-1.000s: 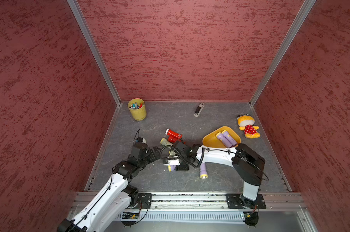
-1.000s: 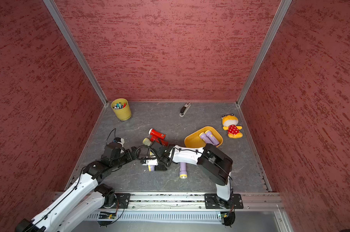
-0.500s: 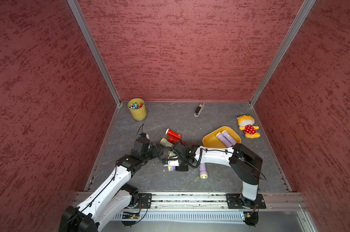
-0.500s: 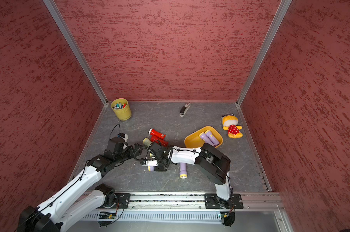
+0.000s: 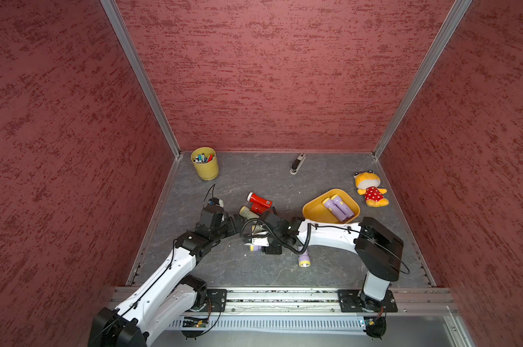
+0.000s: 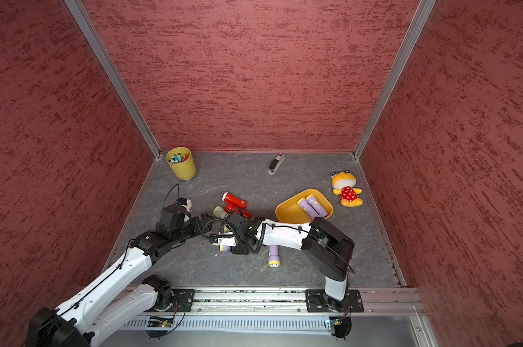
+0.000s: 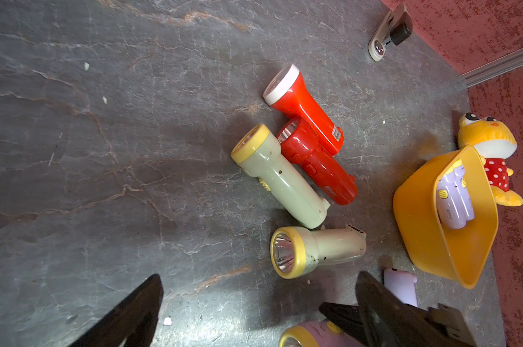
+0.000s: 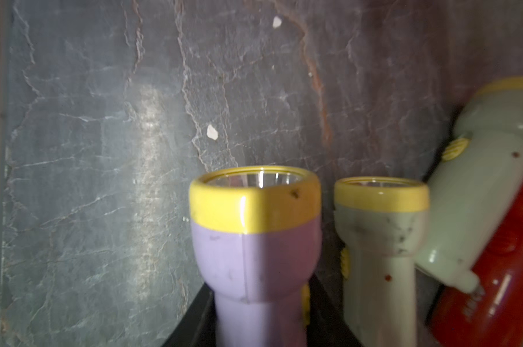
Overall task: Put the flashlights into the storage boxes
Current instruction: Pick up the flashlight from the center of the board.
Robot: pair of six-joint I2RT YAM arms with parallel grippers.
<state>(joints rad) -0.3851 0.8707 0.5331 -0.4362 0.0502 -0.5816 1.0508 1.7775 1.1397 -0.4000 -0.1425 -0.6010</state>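
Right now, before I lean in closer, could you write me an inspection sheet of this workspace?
Surface: grey stone-look tabletop, a few white specks.
Job's things: orange tray holds two lilac flashlights; lying outside it: two red flashlights, two green flashlights, one loose lilac flashlight.
Clutter: yellow pen cup, stapler-like object, plush toy.
End effectors: left end effector open and empty near the green flashlights; right end effector closed around the held lilac flashlight.
Cables: black cable looping at the right wrist, thin cable at the left wrist.
Surroundings: red textured walls on three sides, metal rail in front.
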